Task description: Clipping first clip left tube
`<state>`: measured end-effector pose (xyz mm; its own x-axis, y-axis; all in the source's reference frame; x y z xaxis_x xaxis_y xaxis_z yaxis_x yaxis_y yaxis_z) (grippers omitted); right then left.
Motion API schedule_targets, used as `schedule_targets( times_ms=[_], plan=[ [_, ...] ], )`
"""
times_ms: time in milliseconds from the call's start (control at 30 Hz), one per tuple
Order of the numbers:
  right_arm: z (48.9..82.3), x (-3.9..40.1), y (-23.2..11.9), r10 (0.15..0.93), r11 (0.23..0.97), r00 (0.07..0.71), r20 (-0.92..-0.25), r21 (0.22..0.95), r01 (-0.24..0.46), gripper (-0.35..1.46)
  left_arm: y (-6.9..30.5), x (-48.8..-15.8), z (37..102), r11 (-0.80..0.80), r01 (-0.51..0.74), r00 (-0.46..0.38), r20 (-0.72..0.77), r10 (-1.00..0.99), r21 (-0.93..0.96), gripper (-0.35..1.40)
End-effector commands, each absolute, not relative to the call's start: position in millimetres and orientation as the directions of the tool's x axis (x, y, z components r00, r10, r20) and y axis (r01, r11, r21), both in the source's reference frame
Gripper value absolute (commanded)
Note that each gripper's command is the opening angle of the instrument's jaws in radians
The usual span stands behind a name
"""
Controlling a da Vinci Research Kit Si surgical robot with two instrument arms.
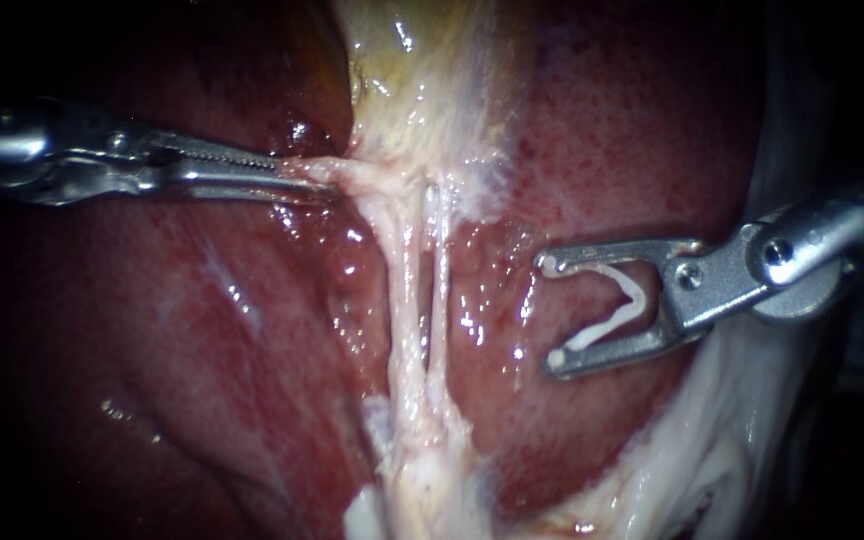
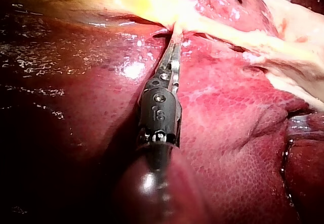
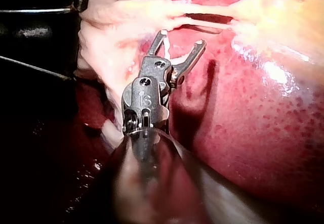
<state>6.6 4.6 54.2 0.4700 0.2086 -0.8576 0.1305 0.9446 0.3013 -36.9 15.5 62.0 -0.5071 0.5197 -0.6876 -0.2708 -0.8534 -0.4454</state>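
Two pale tubes run down the middle of the endoscope view, the left tube (image 1: 404,290) and the right tube (image 1: 440,270), with a narrow gap between them. Above them lies the yellowish gallbladder (image 1: 417,70). My left instrument (image 1: 297,175) is shut on pale tissue at the gallbladder's base, just left of the tubes; the left wrist view shows the same hold (image 2: 175,33). My right instrument (image 1: 552,312) stands right of the tubes, apart from them, its jaws wide and bearing an open white clip (image 1: 612,300) that touches both. In the right wrist view its jaws (image 3: 182,39) point at the tubes.
Dark red liver (image 1: 202,330) lies all around the tubes. Whitish fatty tissue (image 1: 712,450) sits under and behind my right instrument. A pale stump of tissue (image 1: 422,480) spreads where the tubes meet low in the endoscope view.
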Motion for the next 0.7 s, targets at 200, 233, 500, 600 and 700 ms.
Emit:
schedule_targets(
  times_ms=[200, 233, 500, 600, 700],
  plan=[
    [54.4, 6.6, 4.5, 0.208, 0.945, 0.470, -0.858, 0.301, 0.131, 0.50, 16.4, -35.8, 59.4, -0.848, -0.260, -0.506, -0.683, 0.527, -0.462, -0.35],
    [54.4, 6.6, 4.5, 0.208, 0.945, 0.470, -0.858, 0.301, 0.131, 0.50, 16.8, -35.4, 58.7, -0.846, -0.262, -0.501, -0.684, 0.530, -0.464, -0.35],
    [54.3, 6.6, 4.5, 0.208, 0.945, 0.470, -0.858, 0.301, 0.131, 0.50, 20.2, -31.4, 53.0, -0.843, -0.307, -0.444, -0.717, 0.537, -0.442, -0.35],
    [54.3, 6.7, 4.5, 0.208, 0.945, 0.470, -0.858, 0.301, 0.131, 0.50, 20.5, -31.0, 52.3, -0.845, -0.310, -0.442, -0.721, 0.535, -0.436, -0.35],
    [54.3, 7.2, 4.2, 0.207, 0.946, 0.471, -0.857, 0.299, 0.128, 0.50, 20.3, -31.2, 52.4, -0.843, -0.318, -0.442, -0.719, 0.537, -0.434, -0.35]
  ],
)
